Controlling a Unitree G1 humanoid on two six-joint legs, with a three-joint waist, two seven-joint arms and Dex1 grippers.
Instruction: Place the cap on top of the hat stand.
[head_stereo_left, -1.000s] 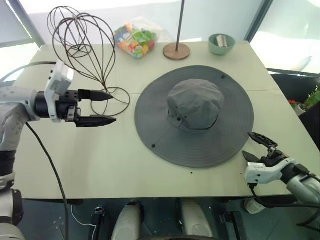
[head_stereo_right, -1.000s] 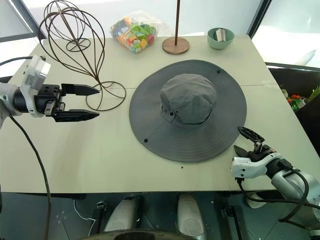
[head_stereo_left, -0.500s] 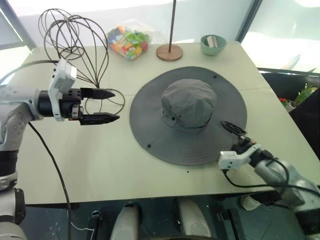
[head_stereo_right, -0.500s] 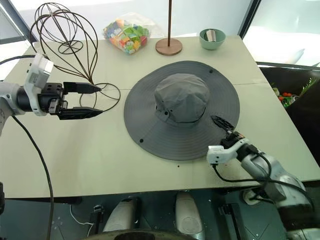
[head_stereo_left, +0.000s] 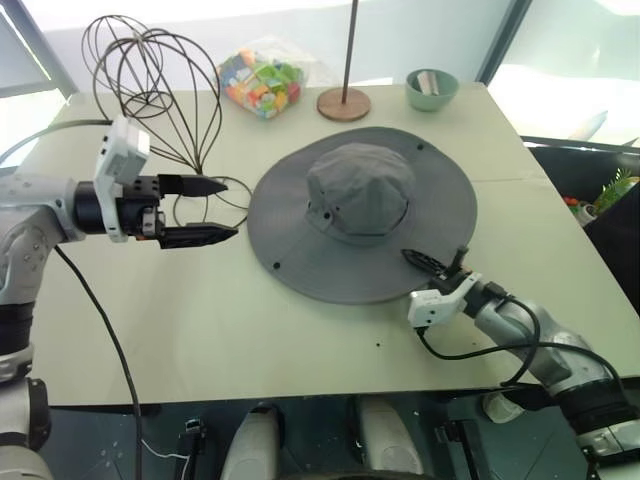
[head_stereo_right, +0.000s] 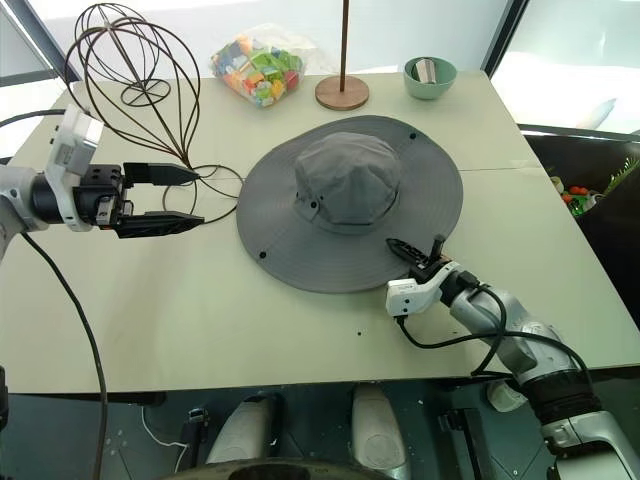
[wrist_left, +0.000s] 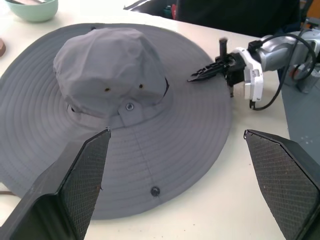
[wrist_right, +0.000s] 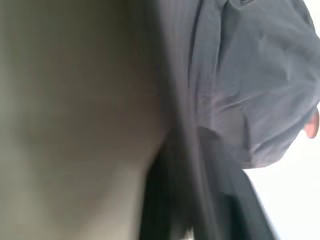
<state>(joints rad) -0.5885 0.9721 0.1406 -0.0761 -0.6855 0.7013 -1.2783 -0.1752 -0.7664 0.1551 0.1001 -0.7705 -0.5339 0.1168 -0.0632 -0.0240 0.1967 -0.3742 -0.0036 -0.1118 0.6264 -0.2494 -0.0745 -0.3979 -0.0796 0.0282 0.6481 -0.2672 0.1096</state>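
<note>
My right gripper (head_stereo_right: 412, 256) is clenched on the near brim edge of the wide, soft grey fabric cap (head_stereo_right: 350, 200), which lies flat ahead of it. My left gripper (head_stereo_left: 205, 210) waits released beside the thin dark wire hat stand (head_stereo_left: 155, 90). Next I must lift the floppy brim.

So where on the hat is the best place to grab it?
Probably the brim edge of the hat, from the robot's right: it lies flat and thin on the table, so fingers can pinch it. The right gripper is shut there.
</note>
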